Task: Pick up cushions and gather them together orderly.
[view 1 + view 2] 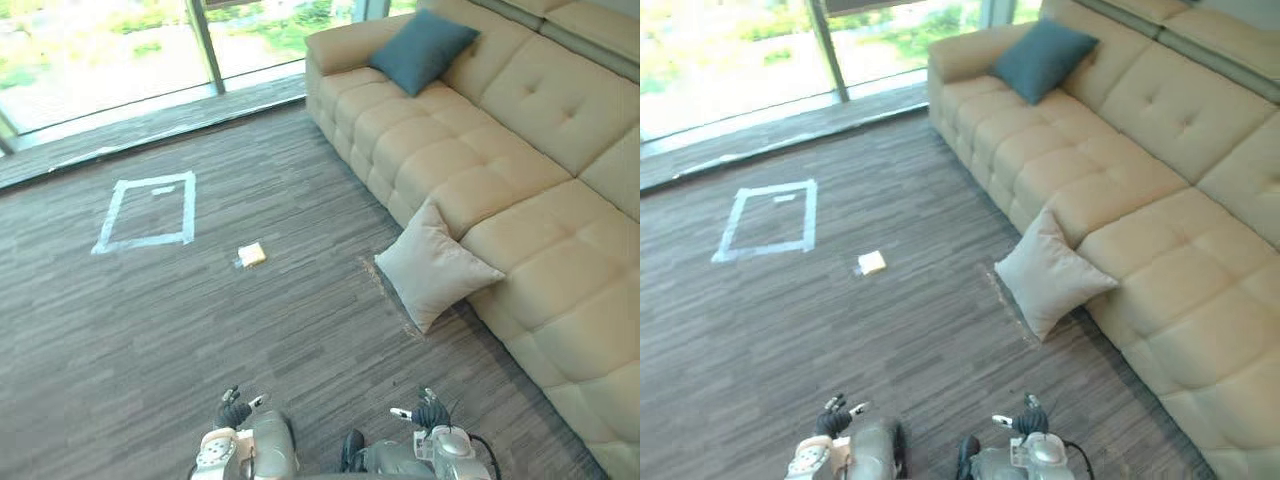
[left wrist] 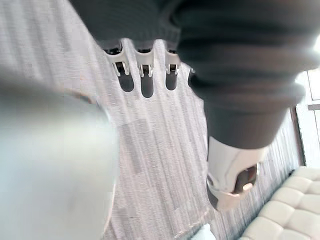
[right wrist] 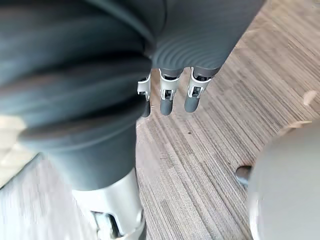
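Where tufted sofa (image 1: 520, 130) meets carpet (image 1: 200, 330), square cushion (image 1: 435, 268) leans.

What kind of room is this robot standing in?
Probably a living room or lounge: a long beige tufted sofa with a blue cushion on its seat, a pale cushion on the floor propped against its front, and tall windows looking onto greenery.

Dark ribbed covers on left hand (image 2: 240, 65) and right hand (image 3: 95, 75), silver fingers (image 3: 168, 92) dark-tipped.
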You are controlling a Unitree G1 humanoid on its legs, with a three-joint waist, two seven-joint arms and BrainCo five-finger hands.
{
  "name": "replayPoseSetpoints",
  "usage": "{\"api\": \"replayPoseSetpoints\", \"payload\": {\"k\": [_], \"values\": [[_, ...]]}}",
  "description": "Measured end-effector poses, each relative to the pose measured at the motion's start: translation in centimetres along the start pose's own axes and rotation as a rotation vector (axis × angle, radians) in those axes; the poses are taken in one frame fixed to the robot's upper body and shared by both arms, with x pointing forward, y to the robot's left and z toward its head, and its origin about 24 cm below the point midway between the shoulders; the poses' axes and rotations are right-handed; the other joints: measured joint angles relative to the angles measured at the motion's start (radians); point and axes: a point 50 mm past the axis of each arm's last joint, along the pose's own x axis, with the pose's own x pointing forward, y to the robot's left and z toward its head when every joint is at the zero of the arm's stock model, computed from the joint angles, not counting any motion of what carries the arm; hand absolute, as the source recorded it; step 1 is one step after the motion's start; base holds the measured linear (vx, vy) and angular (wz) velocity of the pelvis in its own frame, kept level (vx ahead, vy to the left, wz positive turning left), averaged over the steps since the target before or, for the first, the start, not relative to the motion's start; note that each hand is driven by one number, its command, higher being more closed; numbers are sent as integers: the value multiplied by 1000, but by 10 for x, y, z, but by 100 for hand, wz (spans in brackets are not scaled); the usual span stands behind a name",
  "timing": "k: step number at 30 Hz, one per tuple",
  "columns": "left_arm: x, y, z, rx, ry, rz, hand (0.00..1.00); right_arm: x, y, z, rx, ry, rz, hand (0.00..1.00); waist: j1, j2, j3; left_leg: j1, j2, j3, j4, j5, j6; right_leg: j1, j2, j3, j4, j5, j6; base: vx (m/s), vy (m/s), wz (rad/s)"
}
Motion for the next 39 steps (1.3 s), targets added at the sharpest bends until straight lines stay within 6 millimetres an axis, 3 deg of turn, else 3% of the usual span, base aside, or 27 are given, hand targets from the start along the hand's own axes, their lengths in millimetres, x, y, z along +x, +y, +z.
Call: {"api": "replayPoseSetpoints", "payload": {"k": [1,3,5,6,8,10,12,14,16,17,18,19,20,21,22,24,25,26,28,29,30,32,34,37,39], "values": [[0,1,0,-2,0,1,0,0,1,1,0,-2,4,0,1,-1,-2,10,-7,6,6,26,14,5,-9,23,1,-12,18,405,311,-87],[2,5,4,4,-13,7,0,-1,9,-2,6,5,24,0,-1,-39,-7,-3,-38,13,85,-44,55,-3,-43,60,26,-36,53,398,302,-71],[2,7,5,2,-11,13,0,-3,11,-6,9,18,27,0,3,-57,-16,39,-52,80,130,-119,85,-43,-86,68,176,-69,89,396,243,-83],[1,7,3,-1,-4,16,0,-3,11,-5,8,13,29,0,1,-56,-16,75,-51,117,119,-131,102,-76,-108,50,269,-67,91,448,253,-106],[-1,10,-3,5,12,22,0,-1,14,1,1,-3,37,0,-3,-53,-14,180,-51,211,94,-157,149,-151,-204,-91,508,-61,93,394,188,-109],[-1,15,-8,14,34,31,0,1,16,6,-17,-15,47,0,-8,-38,-11,267,-45,225,49,-165,154,-191,-255,-255,599,-103,50,380,81,-94],[-2,16,-12,19,56,35,0,2,17,10,-33,-28,54,0,-12,-17,-15,328,-15,235,-18,-165,153,-251,-232,-375,561,-125,29,391,34,-80],[-2,16,-15,18,76,34,0,4,16,17,-34,-48,52,0,-16,-12,-11,378,5,281,-61,-164,153,-323,-205,-472,451,-109,4,489,-19,-69],[-2,16,-17,17,90,35,0,5,13,19,-36,-54,45,0,-18,-12,-9,437,9,335,-86,-162,106,-364,-154,-560,232,4,-29,471,-50,-57],[-2,18,-17,18,91,39,0,3,12,14,-36,-40,42,0,-17,-29,-13,464,-9,352,-78,-175,66,-347,-139,-589,104,133,-75,425,-54,-24],[-3,22,-19,27,96,47,0,1,9,6,-36,-20,37,0,-16,-60,-27,490,-36,350,-44,-202,23,-341,-158,-593,60,226,-200,575,-38,-57],[-2,12,-20,18,105,25,0,5,0,17,-56,-44,17,0,-9,4,-15,484,17,339,26,-249,1,-339,-136,-582,113,211,-192,396,-40,-25],[-1,6,-18,22,95,4,0,6,-4,21,-48,-59,3,0,-31,8,-13,451,30,316,39,-270,5,-334,-138,-577,118,171,-173,270,-45,-11],[-2,-4,-18,19,86,-21,0,7,-13,23,-47,-68,-20,0,-49,21,-10,403,52,295,67,-221,14,-327,-138,-579,158,119,-143,199,-99,23],[-3,-5,-18,21,83,-23,0,6,-14,20,-40,-59,-26,0,-45,21,-12,389,68,291,130,-207,-3,-322,-144,-579,179,92,-123,205,-98,15],[-1,-3,-15,31,73,-24,0,3,-11,10,-42,-32,-17,0,-45,27,-7,304,126,237,376,-116,11,-264,-116,-574,156,59,-87,197,-121,0],[-1,-4,-14,33,69,-28,0,4,-12,9,-56,-27,-13,0,-37,27,-5,237,156,209,531,-113,6,-224,-91,-557,114,59,-83,255,-135,-30],[-1,-5,-12,40,58,-33,0,4,-13,11,-53,-30,-20,0,-31,34,-5,186,167,191,618,-161,2,-188,-70,-539,82,59,-79,219,-69,-44],[0,-6,-6,58,34,-44,0,4,-13,9,-41,-24,-27,0,-27,29,0,128,139,171,570,-227,17,-129,-59,-519,47,64,-80,257,-28,-45],[0,-7,-5,53,27,-45,0,4,-14,8,-35,-21,-32,0,-22,18,6,106,109,154,476,-243,25,-105,-58,-494,38,62,-77,233,17,-57],[0,-8,-3,50,21,-45,0,4,-14,10,-28,-24,-34,0,-16,24,3,90,84,131,394,-248,29,-96,-59,-475,35,62,-73,216,68,-84],[1,-9,-2,46,14,-47,0,6,-16,15,-17,-36,-43,0,-5,21,6,70,13,1,132,-206,44,-91,-58,-405,36,64,-56,203,137,-100],[1,-7,-2,36,18,-39,0,4,-12,9,-10,-17,-39,0,-3,13,10,114,-24,-40,54,-77,52,-57,-55,-338,25,68,-20,208,159,-83],[1,-1,-5,48,31,-30,0,-1,-7,-7,5,23,-33,0,-13,-19,-7,160,-42,-1,19,-79,63,-27,-61,-298,-40,99,19,222,163,-40],[1,0,-5,43,37,-25,0,-3,-7,-12,11,37,-37,0,-13,-25,-10,187,-61,15,4,-79,65,-8,-72,-265,-64,113,38,199,180,-35]]}}
